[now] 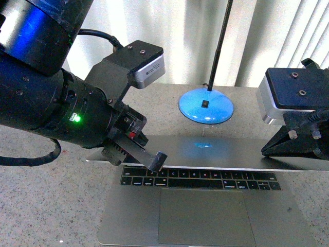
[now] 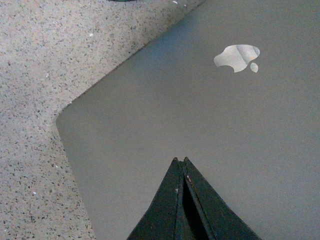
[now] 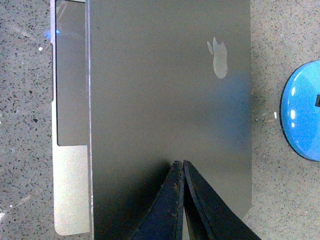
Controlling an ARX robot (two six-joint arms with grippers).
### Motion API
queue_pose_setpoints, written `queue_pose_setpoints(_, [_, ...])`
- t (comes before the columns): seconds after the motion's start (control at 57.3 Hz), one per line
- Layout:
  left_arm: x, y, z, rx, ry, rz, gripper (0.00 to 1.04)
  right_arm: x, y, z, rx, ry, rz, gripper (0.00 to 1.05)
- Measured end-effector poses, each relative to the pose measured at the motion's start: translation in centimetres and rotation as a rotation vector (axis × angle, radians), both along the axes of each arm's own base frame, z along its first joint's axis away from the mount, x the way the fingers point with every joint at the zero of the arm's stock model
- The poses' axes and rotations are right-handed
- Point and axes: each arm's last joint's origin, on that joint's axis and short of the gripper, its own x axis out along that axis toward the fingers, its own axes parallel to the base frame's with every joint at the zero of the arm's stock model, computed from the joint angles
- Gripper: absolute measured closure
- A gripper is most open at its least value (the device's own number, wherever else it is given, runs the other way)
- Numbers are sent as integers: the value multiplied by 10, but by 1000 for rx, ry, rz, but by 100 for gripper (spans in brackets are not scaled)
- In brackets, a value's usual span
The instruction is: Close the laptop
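The grey-silver laptop (image 1: 128, 221) lies on the speckled table with its lid (image 1: 231, 152) tilted low over the black keys (image 1: 200, 178); the front key rows and the big trackpad (image 1: 203, 216) still show. My left gripper (image 1: 157, 162) is shut, its tip at the lid's front edge on the left side. The left wrist view has those shut fingertips (image 2: 180, 160) against the lid's back, near the shiny apple logo (image 2: 237, 56). My right gripper (image 1: 272, 149) is shut at the lid's right side. Its tips (image 3: 179, 162) rest on the lid (image 3: 165, 100), with the palm rest (image 3: 70, 190) showing beyond the lid's edge.
A round blue base (image 1: 205, 106) with a thin black pole (image 1: 220, 46) stands just behind the laptop, and its blue edge (image 3: 302, 117) is close to the lid's hinge side. The speckled table (image 1: 41, 206) lies to the laptop's left. White curtains hang behind.
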Motion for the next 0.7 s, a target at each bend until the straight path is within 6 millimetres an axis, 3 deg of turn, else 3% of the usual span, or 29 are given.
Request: queue_pose_setpoints(0.698, [-5, 2, -13, -13, 18, -2, 101, 2, 2, -12, -7, 27, 9, 102])
